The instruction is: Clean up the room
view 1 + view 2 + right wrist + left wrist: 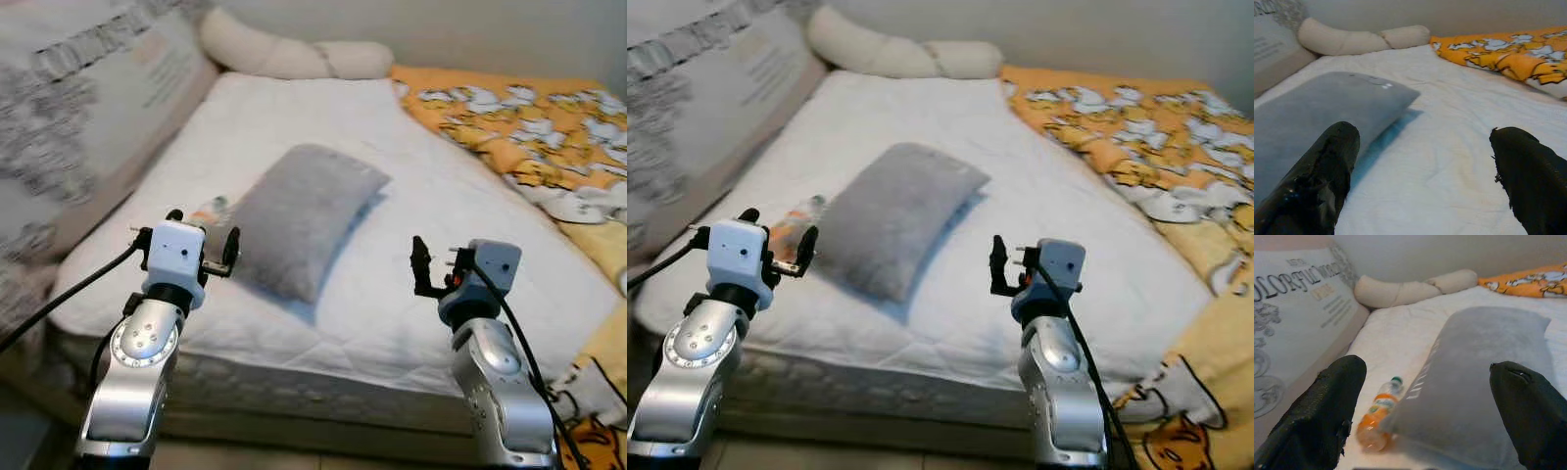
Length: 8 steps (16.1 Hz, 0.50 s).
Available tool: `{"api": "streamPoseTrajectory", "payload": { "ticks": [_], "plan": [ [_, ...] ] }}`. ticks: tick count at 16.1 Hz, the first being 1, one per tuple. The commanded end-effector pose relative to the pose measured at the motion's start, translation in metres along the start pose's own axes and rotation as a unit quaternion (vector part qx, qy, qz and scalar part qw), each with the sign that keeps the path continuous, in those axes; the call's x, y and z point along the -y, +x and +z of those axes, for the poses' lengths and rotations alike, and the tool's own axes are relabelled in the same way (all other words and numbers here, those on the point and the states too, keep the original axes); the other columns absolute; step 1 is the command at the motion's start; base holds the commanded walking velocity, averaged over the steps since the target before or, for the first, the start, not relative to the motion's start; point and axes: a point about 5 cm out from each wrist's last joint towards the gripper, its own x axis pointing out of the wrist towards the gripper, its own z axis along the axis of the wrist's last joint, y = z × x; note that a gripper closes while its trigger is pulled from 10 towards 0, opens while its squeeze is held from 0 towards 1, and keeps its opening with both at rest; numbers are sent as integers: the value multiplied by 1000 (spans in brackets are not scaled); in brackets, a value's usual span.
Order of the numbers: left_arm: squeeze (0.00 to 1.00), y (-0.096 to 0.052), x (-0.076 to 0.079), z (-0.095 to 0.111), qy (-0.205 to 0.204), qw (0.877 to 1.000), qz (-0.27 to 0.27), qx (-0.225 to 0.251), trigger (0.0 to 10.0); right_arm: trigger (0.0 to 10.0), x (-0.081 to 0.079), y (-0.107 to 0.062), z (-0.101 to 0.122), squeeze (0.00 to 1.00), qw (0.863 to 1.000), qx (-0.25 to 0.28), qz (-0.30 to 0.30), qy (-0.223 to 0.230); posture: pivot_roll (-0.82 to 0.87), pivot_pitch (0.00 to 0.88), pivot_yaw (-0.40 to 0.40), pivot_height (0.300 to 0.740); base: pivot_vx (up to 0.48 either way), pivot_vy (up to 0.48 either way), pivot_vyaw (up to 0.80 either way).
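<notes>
While both arms are raised at the near edge of the bed, the left gripper has its fingers spread wide, holding nothing, and the right gripper is likewise spread and empty. Ahead of the left gripper and slightly toward its outer side lies an orange drink bottle, resting on its side on the white mattress cover and touching the edge of the grey pillow. The pillow sits diagonally, ahead of and between the two grippers. Beyond the right gripper, toward its outer side, an orange patterned blanket is bunched along the bed. A cream bolster lies at the far end. Judgement: the bottle is the likely stray item; the spread left fingers suit an approach to it
</notes>
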Motion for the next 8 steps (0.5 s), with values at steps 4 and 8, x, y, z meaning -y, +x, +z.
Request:
{"api": "streamPoseTrajectory", "payload": {
  "ticks": [4,8],
  "plan": [
    [0,3,0,0,3,1000,-4,-2,10000,10000,-2,1,-2,0,1000,-9,4,-1,64,15,-14,740,0,286,-675],
    [0,4,0,-1,2,1000,-1,-4,10000,10000,-3,3,-2,0,1000,-11,9,-5,63,12,-20,740,0,286,-716]
  ]
}}
